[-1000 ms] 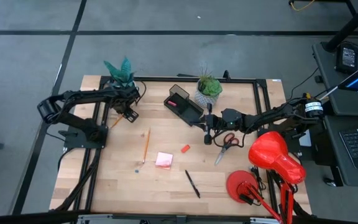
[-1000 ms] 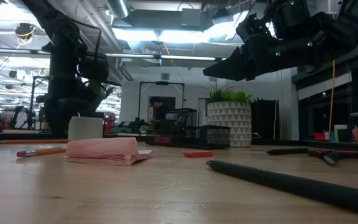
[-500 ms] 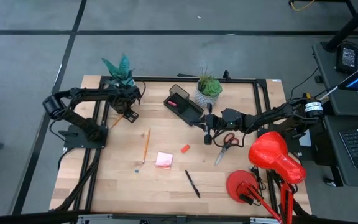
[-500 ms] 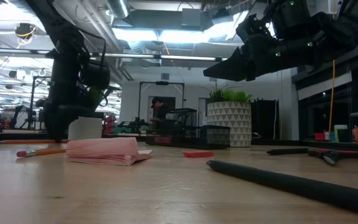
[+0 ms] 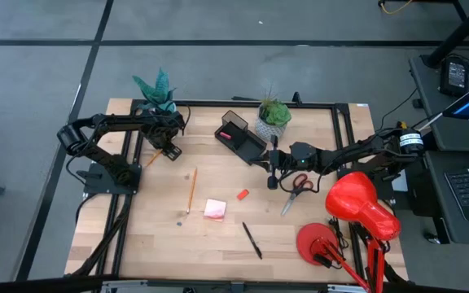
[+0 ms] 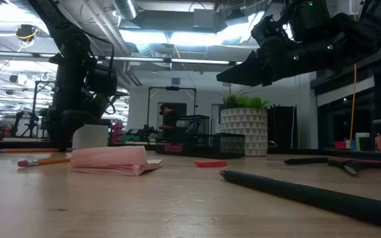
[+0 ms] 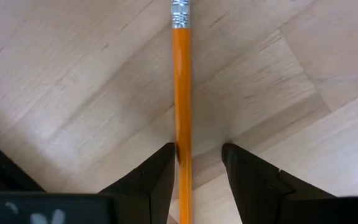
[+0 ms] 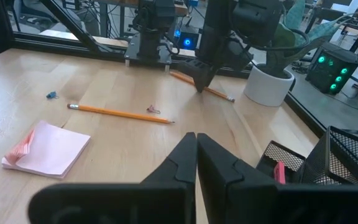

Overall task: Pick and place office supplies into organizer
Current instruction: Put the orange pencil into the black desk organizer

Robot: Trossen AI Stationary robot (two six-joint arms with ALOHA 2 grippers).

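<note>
My left gripper [image 5: 169, 150] is open near the table's far left, pointing down. Its fingers stand either side of an orange pencil [image 7: 181, 81] that lies flat on the wood [image 5: 149, 159], close beside one finger [image 7: 164, 167]. A second pencil [image 5: 191, 190], a pink sticky pad [image 5: 214, 209], a red eraser [image 5: 242, 194], a black pen [image 5: 252, 240] and red-handled scissors [image 5: 298, 185] lie on the table. The black organizer [image 5: 238, 135] stands at the far middle. My right gripper [image 5: 272, 181] is shut and hovers beside the scissors. My left gripper [image 7: 199, 149] comes at the orange pencil from above, fingers across its shaft near the middle [image 7: 182, 146]. The pencil lies flat on the table, hard by one finger's inner face. Whether that finger touches it, I cannot tell.
A teal plant [image 5: 156, 91] in a white pot stands just beyond my left gripper. A green plant [image 5: 273, 115] stands beside the organizer. A red desk lamp [image 5: 357, 207] fills the near right corner. Small clips [image 8: 152, 110] lie by the second pencil.
My left arm has sunk toward the table at the far-left pencil, as the low view shows. My right arm has kept still.
</note>
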